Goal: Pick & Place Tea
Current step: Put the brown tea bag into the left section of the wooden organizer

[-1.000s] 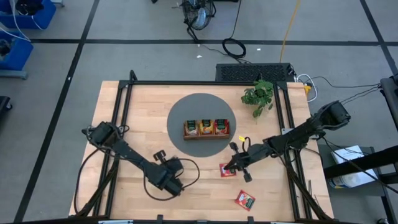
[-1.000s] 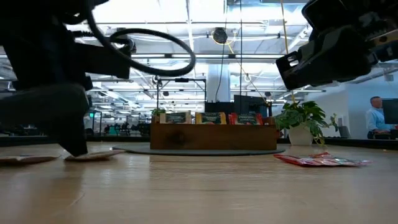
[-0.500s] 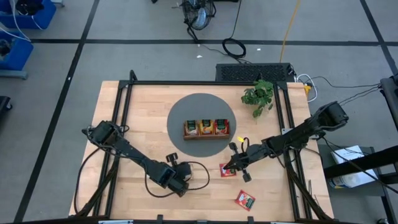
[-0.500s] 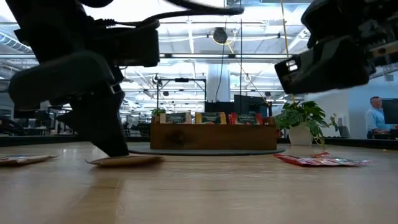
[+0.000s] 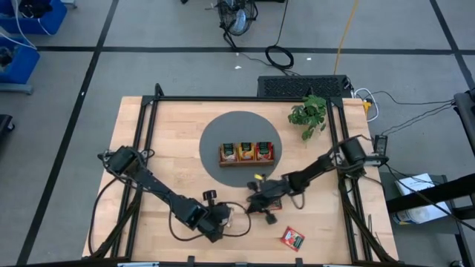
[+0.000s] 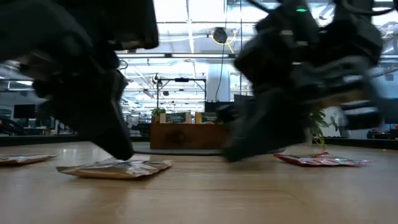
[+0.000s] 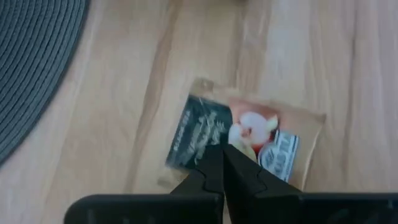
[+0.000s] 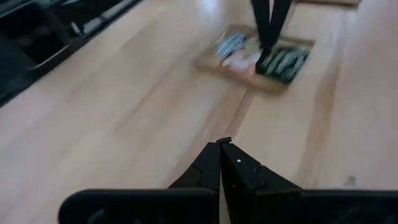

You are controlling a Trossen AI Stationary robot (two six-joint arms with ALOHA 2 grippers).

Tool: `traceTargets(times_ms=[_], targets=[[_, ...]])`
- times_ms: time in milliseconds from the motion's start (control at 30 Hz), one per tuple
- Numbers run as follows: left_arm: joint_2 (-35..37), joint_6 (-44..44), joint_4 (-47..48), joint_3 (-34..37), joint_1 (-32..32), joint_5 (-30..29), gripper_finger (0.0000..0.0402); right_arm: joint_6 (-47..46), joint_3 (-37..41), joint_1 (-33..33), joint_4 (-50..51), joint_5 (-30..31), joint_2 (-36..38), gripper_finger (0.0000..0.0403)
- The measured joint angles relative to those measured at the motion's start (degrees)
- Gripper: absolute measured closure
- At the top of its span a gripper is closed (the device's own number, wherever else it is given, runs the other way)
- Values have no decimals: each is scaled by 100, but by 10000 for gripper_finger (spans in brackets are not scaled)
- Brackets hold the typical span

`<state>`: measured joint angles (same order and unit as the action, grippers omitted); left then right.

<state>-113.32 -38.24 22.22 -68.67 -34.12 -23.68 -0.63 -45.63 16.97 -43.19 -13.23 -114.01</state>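
Nearest the front edge of the table (image 5: 148, 126), a red sachet (image 5: 292, 238) is being left flat on the wood, turned at a slant to that edge. In the low view another flat sachet (image 6: 18, 160) is being shown far off to the left side.

A little farther in, near the middle of the front, a tea sachet (image 7: 249, 130) is being pressed flat on the wood by the left gripper (image 7: 224, 155). Its printed face is being shown upward, with a dark green end and a paler end. Its long side is lying across the line of the fingers, a bit tilted. The jaws are being kept together, with their tips on the middle of the sachet's face. The left arm is being stretched low from the left side of the table.

Just beside it, the right gripper (image 5: 256, 202) is being held low over bare wood, pointed toward that sachet but apart from it. Its jaws are together too, with nothing seen between them. The right arm is being reached across from the right side.

Farther back, a wooden tray (image 5: 246, 162) is being carried by a round grey mat (image 5: 215, 133). In its three parts, tan green-labelled sachets (image 5: 230, 151), yellow sachets (image 5: 246, 151) and red sachets (image 5: 263, 151) are being kept upright.

Farthest back, a small plant (image 5: 308, 111) is being shown.
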Motion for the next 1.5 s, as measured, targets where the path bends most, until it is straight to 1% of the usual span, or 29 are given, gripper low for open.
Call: traceTargets(times_ms=[67, 133, 267, 333, 400, 467, 533, 600, 667, 767, 833, 900, 967, 1100, 1167, 1233, 1367, 1500], targets=[[-7, 46, -24, -1, 83, 17, 396, 17, -383, -71, 270, 229, -150, 403], [-80, 196, -197, -1, 175, 29, 393, 28, -594, -163, 475, 434, -198, 403], [-208, 810, -677, -14, 309, 59, 398, 1, -634, -305, 542, 417, -181, 403], [-218, 1011, -747, -10, 326, -68, 396, 17, -623, -345, 540, 398, -147, 403], [-205, 1128, -754, -51, 309, -325, 392, 40, -627, -368, 563, 398, -145, 403], [-164, 1273, -636, -180, 209, -541, 394, -21, -616, -390, 633, 397, -154, 403], [-112, 1329, -482, -409, 104, -634, 398, -41, -616, -421, 709, 395, -154, 403], [-105, 1176, -171, -661, 12, -625, 397, -142, -616, -447, 724, 296, -154, 403], [-107, 809, 351, -882, -67, -469, 391, -261, -616, -466, 721, 12, -154, 403], [-107, 144, 593, -972, -177, -142, 388, -531, -616, -495, 744, -643, -152, 402], [-107, -100, 730, -945, -281, -116, 393, -823, -616, -539, 738, -1211, -152, 402], [-111, -286, 722, -887, -366, -98, 398, -1040, -616, -582, 701, -1535, -152, 401], [-111, -507, 578, -801, -423, -99, 396, -1107, -616, -607, 714, -1475, -152, 399], [-111, -651, 212, -557, -523, -173, 385, -1238, -616, -612, 770, -761, -152, 389], [-111, -749, 147, -454, -542, -172, 384, -1271, -628, -641, 791, -629, -152, 381], [-111, -860, 160, -367, -538, -152, 387, -1433, -698, -688, 861, -632, -152, 372], [-111, -962, 164, -237, -507, 79, 398, -1536, -794, -739, 1043, -632, -175, 357], [-111, -988, 144, -225, -490, 93, 389, -1696, -819, -761, 1066, -826, -195, 347]])
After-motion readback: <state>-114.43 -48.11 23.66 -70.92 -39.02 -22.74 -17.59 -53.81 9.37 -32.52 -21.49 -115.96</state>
